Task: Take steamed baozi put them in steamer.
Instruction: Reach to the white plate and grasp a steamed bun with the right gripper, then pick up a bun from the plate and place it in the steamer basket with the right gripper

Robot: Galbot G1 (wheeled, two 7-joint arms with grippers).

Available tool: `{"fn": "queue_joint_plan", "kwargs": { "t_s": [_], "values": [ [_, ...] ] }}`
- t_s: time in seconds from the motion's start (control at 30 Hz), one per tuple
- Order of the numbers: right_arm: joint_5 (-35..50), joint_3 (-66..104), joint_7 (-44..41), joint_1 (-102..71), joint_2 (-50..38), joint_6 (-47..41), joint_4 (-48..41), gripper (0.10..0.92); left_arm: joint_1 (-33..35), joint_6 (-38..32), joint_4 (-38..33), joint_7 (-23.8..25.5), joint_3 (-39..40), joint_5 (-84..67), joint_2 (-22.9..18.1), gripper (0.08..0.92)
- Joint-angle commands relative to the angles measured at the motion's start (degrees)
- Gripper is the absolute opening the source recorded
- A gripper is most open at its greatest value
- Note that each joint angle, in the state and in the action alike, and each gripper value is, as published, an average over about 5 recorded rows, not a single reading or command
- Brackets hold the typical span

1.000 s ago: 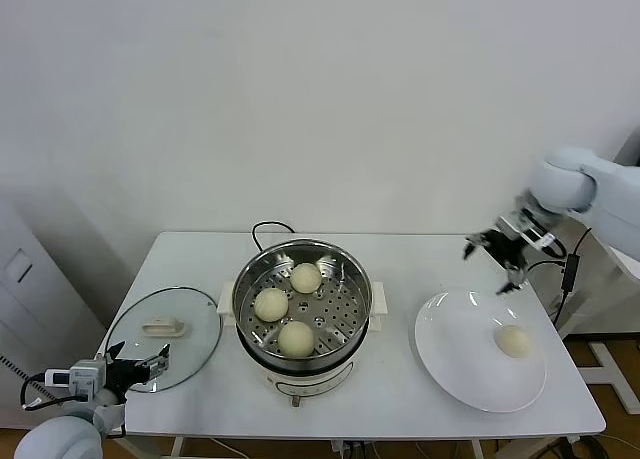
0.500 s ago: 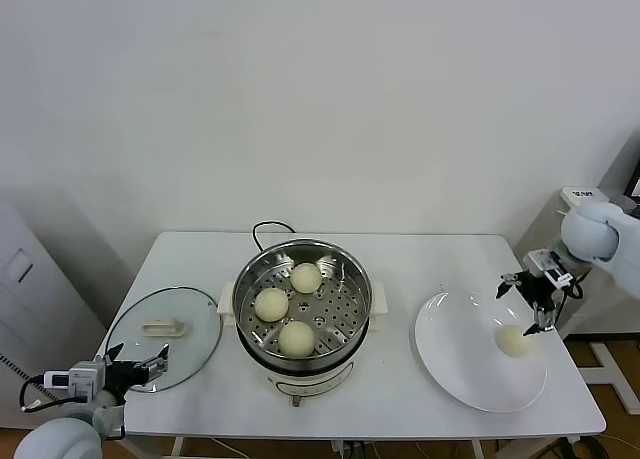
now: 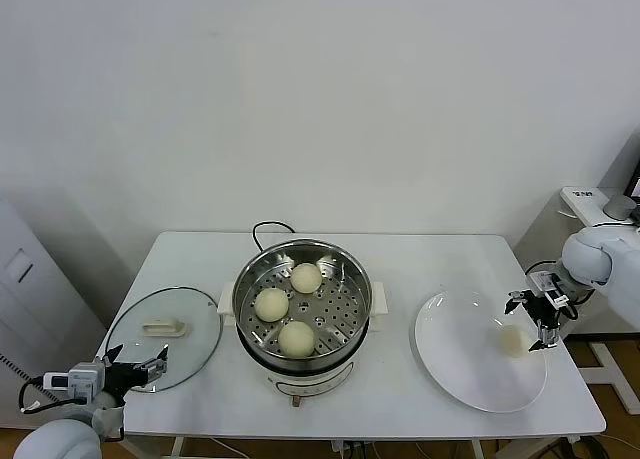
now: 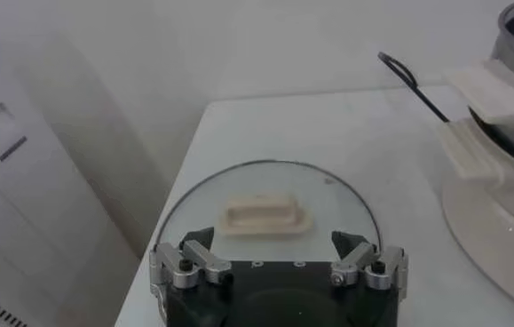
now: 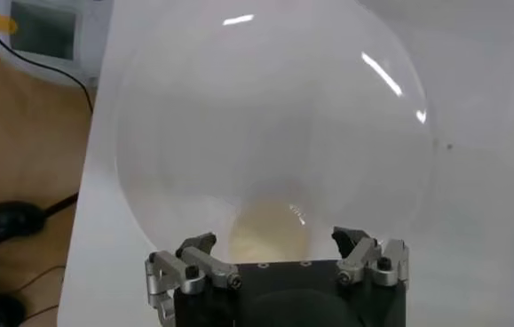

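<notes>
At the lower left corner of the head view, the left gripper (image 3: 135, 368) waits at the near edge of the white surface (image 3: 400, 259), its fingers spread wide and holding nothing. Just beyond it lies a round glass lid (image 3: 163, 337) with a white handle, flat on the surface.

In the middle of the frame stands the steamer (image 3: 302, 306), a shiny steel pot on a white base, with a black cord (image 3: 268, 227) curling away behind it. Three steamed baozi (image 3: 295, 338) sit on its perforated tray: one near the front, one to the left, one toward the back.

At the right of the frame is a flat white plate (image 3: 470, 349). The fourth bun (image 3: 513, 339) rests on the plate's right-hand part. The right gripper (image 3: 534, 322) hangs directly over that bun, fingers fully apart on either side of it and closed on nothing. In the right wrist view, the bun (image 5: 270, 233) shows pale between the two open fingers (image 5: 194, 264), with the plate (image 5: 274, 115) stretching beyond.
</notes>
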Motion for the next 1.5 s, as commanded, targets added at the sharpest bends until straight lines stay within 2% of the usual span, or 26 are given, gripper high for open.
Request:
{"fn": "queue_joint_plan", "kwargs": {
  "t_s": [0.03, 0.37, 0.83, 1.0, 1.2, 1.37, 1.5],
  "values": [
    [-4.2, 8.15, 1.26, -7.56, 2.66, 0.74, -5.77, 0.823, 0.14, 0.04, 0.01, -0.02, -0.01, 0.1, -0.02, 0.823],
    [-5.5, 10.04, 0.89, -9.26, 3.42, 0.63, -6.22, 0.803, 0.11, 0.14, 0.17, -0.06, 0.14, 0.26, -0.08, 0.823],
    [-1.68, 8.98, 0.77, -7.8, 2.42, -1.46, -4.14, 0.561, 0.17, 0.03, 0.23, -0.05, 0.22, 0.34, -0.43, 0.823],
    [7.74, -1.7, 0.59, 1.3, -2.14, -5.78, 3.31, 0.52, 0.03, 0.0, 0.29, -0.08, 0.25, 0.4, -0.63, 0.823],
    [25.07, -26.64, 1.6, 27.96, -6.23, -13.53, 17.21, 0.518, -0.35, -0.05, 0.23, -0.03, 0.59, 0.64, -0.47, 0.823],
    [34.39, -43.17, 2.94, 47.28, -3.9, -18.27, 24.14, 0.518, -0.77, -0.04, -0.32, -0.05, 0.7, 0.66, -0.42, 0.823],
    [40.77, -47.79, 5.16, 53.97, 0.02, -22.32, 27.19, 0.518, -1.01, 0.0, -0.9, -0.13, 0.6, 0.67, -0.28, 0.823]
  ]
}}
